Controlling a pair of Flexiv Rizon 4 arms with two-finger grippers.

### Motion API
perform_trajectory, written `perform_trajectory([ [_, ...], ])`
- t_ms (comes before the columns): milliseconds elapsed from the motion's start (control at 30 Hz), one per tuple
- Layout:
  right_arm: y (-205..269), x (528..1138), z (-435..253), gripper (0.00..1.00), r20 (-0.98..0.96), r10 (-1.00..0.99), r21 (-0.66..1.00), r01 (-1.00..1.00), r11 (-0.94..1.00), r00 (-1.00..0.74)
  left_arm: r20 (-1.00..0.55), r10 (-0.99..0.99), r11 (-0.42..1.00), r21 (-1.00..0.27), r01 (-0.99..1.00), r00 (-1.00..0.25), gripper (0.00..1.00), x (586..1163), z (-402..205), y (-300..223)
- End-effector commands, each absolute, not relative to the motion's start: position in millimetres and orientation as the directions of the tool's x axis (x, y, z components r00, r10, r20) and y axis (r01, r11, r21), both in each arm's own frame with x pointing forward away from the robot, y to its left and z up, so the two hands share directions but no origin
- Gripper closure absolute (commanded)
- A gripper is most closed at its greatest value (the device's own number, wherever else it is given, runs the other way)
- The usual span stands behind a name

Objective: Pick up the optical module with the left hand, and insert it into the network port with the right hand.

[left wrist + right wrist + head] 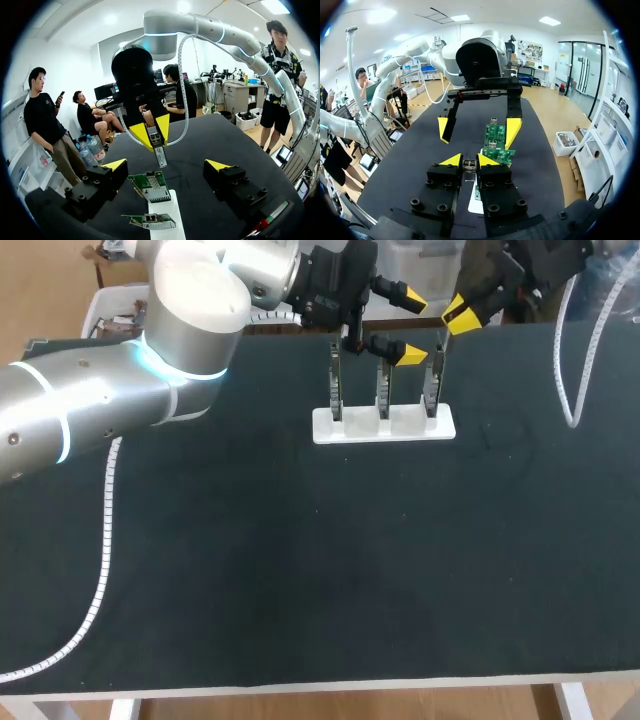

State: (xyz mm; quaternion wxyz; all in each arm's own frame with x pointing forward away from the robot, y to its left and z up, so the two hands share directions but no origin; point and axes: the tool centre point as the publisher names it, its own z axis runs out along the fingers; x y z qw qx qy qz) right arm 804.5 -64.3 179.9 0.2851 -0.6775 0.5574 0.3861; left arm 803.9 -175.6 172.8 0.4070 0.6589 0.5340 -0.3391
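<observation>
**Inspector:** Item one, the module (pixel 160 156). It was pinched between the two yellow tips of the right hand (pixel 469 160), which was closed on it. Its free end pointed down over the row of circuit boards (pixel 382 385), touching nothing and not yet in any port.

**Clerk:** And the other arm?

**Inspector:** The left hand (pixel 166 165) stood open and empty. Its fingers were wide apart, one on each side of the boards, and it was close to the right hand.

**Clerk:** Hazards noted?

**Inspector:** Three, in my judgement.
- **Alignment:** The module was narrow and gripped at its upper end only. A slight tilt could drive its free end against the port's rim instead of into it. I could not make out the port's opening in any view, so the margin was unknown.
- **Support:** The boards stood on edge in a white holder (pixel 385 426) on the tabletop (pixel 300 570), and I saw nothing fastening it down. An off-line push could lean a board or slide the holder.
- **Crowding:** Both hands were near the same boards, so a descent by the right could clip a left finger.

**Clerk:** Any risk of slip?

**Inspector:** Possibly. Smooth metal in so small a pinch might slide back between the tips under insertion force.
</observation>
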Motion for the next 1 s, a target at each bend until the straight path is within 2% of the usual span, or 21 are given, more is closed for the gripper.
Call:
perform_trajectory([
  [33,-63.9,813.4,182.2,1.0,-0.841,-0.535,0.049,-0.972,-0.229,0.083,-0.88,0.431,-0.098,0.174,0.98,0.199,0.0,803.8,173.6,-176.3],
  [1000,-62.7,829.9,177.9,1.0,-0.843,-0.531,0.047,-0.973,-0.227,0.083,-0.88,0.431,-0.098,0.174,0.98,0.199,0.0,803.8,173.6,-176.3],
])
